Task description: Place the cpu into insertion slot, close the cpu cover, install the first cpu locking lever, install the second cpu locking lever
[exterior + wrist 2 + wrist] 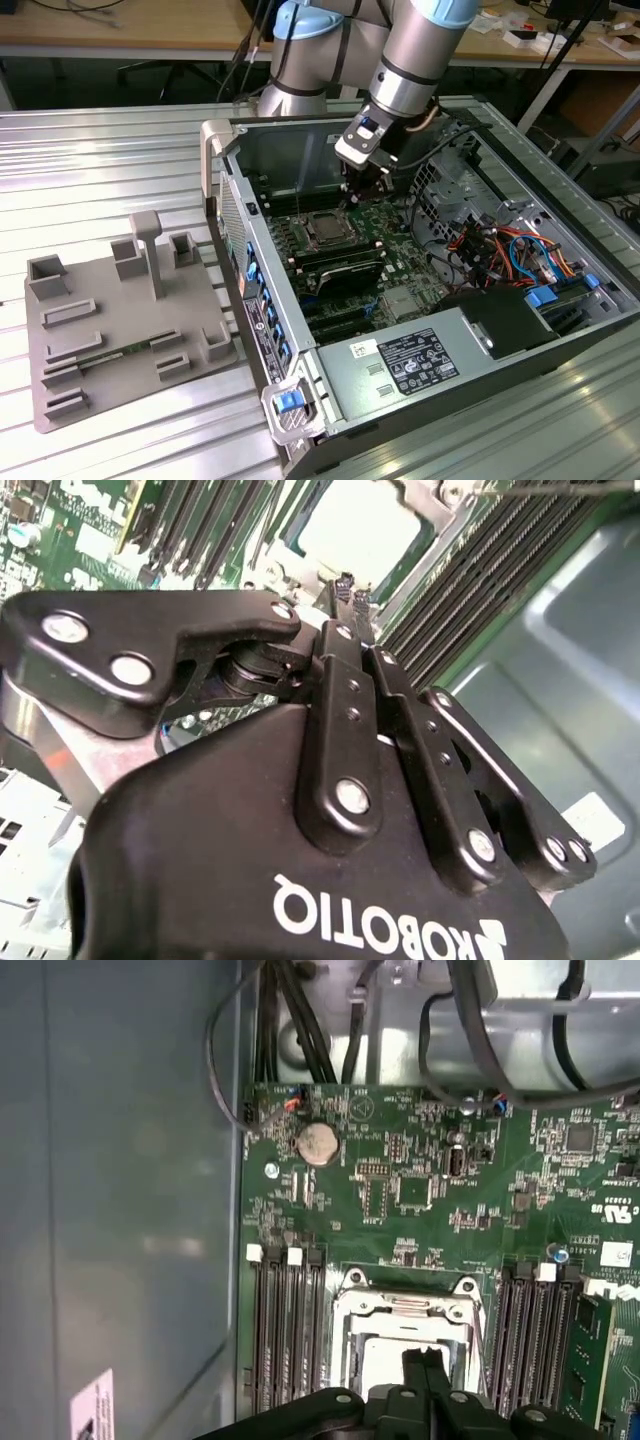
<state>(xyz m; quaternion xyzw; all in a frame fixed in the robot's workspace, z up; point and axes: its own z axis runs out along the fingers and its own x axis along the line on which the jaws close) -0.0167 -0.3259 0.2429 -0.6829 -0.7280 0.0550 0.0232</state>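
Note:
The cpu (382, 1358) shows its pale silvery top inside the insertion slot (325, 229) on the green motherboard. The cpu cover (400, 1306), a silver frame, lies flat around it, and the chip (357, 528) shows through its window. My gripper (354, 197) hangs just above the socket, at its edge on the exterior view's right. Its black fingertips (347, 584) are pressed together, with nothing visible between them. In the first wrist view the fingertips (421, 1361) overlap the chip's edge. A thin wire lever (476, 1328) runs along one side of the cover.
Black memory slots (285, 1330) flank the socket on both sides. The grey case wall (120, 1210), bundled cables (500, 245) and the grey power supply (420, 365) surround the board. A grey fixture plate (120, 325) lies on the table outside the case.

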